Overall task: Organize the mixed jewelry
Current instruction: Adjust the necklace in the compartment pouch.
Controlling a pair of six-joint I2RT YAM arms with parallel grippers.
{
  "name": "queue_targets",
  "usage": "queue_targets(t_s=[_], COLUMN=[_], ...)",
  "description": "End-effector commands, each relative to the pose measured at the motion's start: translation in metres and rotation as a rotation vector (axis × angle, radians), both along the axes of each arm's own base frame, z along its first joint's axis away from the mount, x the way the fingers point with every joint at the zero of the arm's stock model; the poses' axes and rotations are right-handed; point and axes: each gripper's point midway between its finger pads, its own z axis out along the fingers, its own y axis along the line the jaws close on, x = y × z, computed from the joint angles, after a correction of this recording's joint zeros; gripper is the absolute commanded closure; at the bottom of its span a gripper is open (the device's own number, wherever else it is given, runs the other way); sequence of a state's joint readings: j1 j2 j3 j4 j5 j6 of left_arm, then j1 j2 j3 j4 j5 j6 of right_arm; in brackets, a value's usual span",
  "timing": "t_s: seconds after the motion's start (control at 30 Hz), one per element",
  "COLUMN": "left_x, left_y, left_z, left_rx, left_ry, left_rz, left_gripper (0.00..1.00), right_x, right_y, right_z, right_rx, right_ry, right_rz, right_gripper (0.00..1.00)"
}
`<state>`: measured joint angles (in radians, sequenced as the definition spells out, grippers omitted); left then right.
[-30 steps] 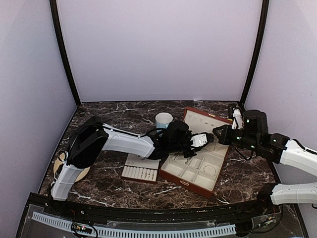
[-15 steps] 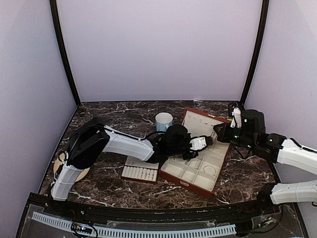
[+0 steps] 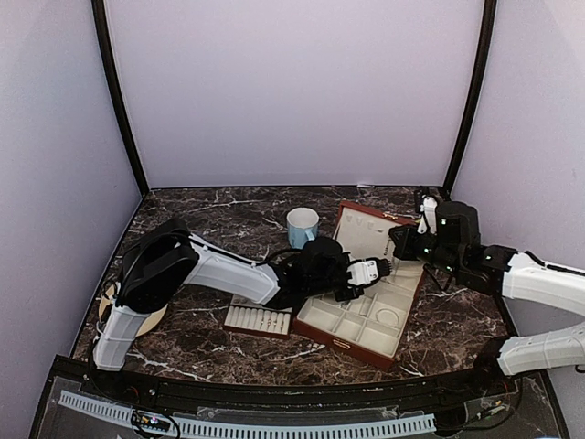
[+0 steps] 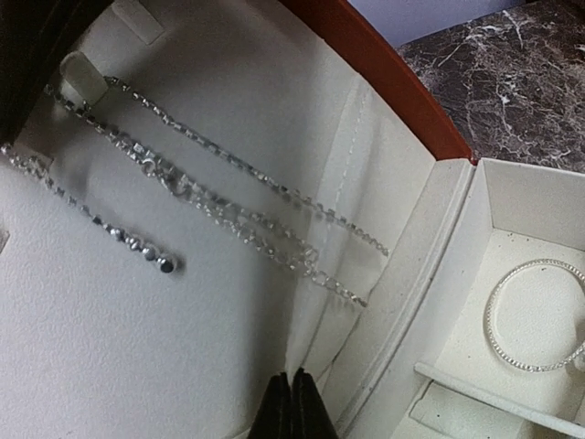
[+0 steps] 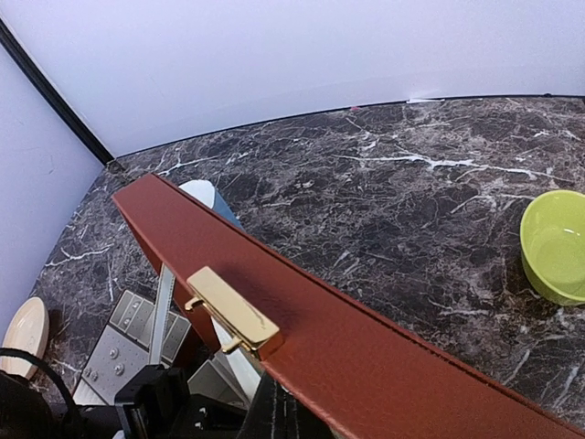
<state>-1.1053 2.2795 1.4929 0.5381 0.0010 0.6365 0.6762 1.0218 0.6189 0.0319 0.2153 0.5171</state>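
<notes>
Left tool (image 4: pixel 292 408): closed, tips pressed together, with the edge of the lid's sheer pocket fabric between them. It is low against the cream lining of the lid (image 4: pixel 128 347).
Right tool (image 3: pixel 399 243): closed, at the top rim of the raised lid near the gold clasp (image 5: pixel 228 311). I cannot tell whether it pinches the rim or only props it.
Chains (image 4: pixel 183 187): silvery strands lying on the lid lining of the jewelry box (image 3: pixel 343 340), which sits on the tabletop.
Direction from left tool: up and to the left in the wrist view. The strands' loose lower ends are nearest, just beyond the tips.
Long axis: diagonal, from the pegs at upper left down to lower right.
Bangle (image 4: pixel 535 315): in a tray compartment, right of the tips and past the hinge fold.
Nearer arm: left, probably the one to act.
</notes>
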Motion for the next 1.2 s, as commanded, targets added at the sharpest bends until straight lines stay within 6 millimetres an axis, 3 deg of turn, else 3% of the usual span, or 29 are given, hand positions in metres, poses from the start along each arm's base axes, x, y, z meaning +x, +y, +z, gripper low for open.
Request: queue_targets(t_s=[0.0,0.23,0.53,1.17], left_x=[-0.037,-0.033,-0.033,-0.028], left_y=[-0.001,-0.001,-0.001,-0.006], left_z=[-0.004,0.006,0.021,0.036], left_rx=[0.034,0.000,-0.048,-0.113], left_ry=[0.039,0.043,0.051,0.119], left_rz=[-0.089,-0.059,-0.050,-0.017], left_gripper=[1.00,1.00,1.00,1.00], right_x=[0.008,0.005,-0.008,-0.038], right_y=[0.007,0.012,0.021,0.030], right_z=[0.004,-0.023,-0.041,-0.044], right_rx=[0.000,-0.056,-0.071,-0.038], right_ry=[-0.043,0.011,0.050,0.039], right_rz=[-0.008,0.001,0.028,0.048], right_gripper=[1.00,1.00,1.00,1.00])
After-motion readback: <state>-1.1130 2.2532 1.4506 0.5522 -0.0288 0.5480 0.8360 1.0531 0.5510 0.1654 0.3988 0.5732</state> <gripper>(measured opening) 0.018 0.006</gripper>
